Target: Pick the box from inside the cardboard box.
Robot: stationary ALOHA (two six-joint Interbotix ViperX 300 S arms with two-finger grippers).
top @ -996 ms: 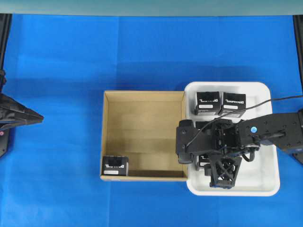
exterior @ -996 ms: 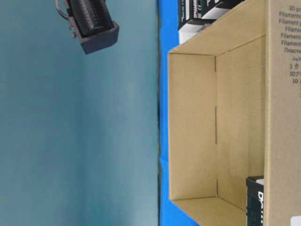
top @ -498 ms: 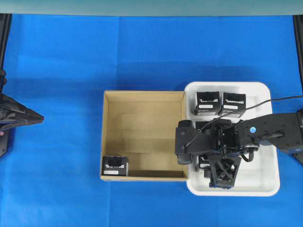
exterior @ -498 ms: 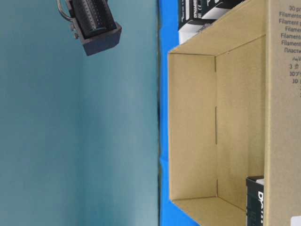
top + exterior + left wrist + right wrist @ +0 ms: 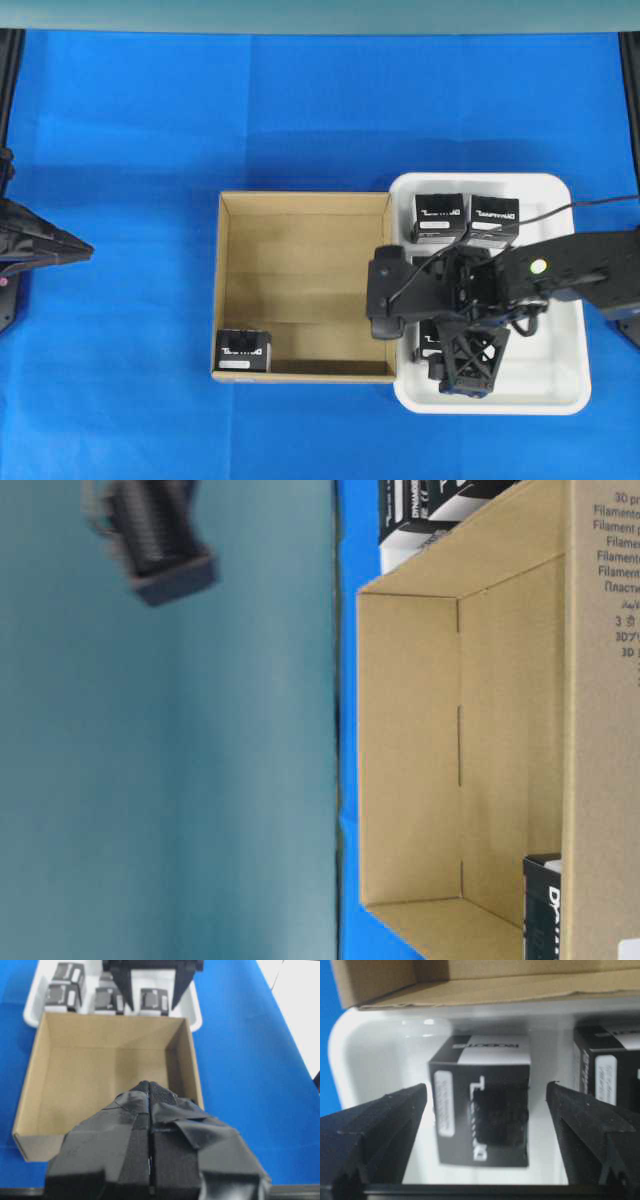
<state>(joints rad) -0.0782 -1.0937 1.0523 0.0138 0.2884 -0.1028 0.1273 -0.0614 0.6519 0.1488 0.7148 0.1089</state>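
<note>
One small black box [image 5: 243, 350] sits in the near-left corner of the brown cardboard box [image 5: 300, 205], also seen at table level as the box [image 5: 541, 905] in the cardboard box [image 5: 410, 750]. In the left wrist view the cardboard box [image 5: 100, 1035] shows, but my shut fingers hide that box. My right gripper [image 5: 485, 1105] hangs open over the white tray [image 5: 560, 385]. It straddles another black box [image 5: 480, 1115] with gaps on both sides. My left gripper [image 5: 150, 1091] is shut and empty, parked at the far left [image 5: 50, 247].
The white tray [image 5: 35, 1010] next to the cardboard box's right wall holds several identical black boxes, two of them at its back [image 5: 437, 217] [image 5: 495, 220]. The right arm [image 5: 580, 275] reaches in from the right edge. Blue cloth [image 5: 120, 130] covers the table.
The right gripper's jaws have spread wider around the black box in the tray, and the right arm has shifted a little. The left arm has not moved.
</note>
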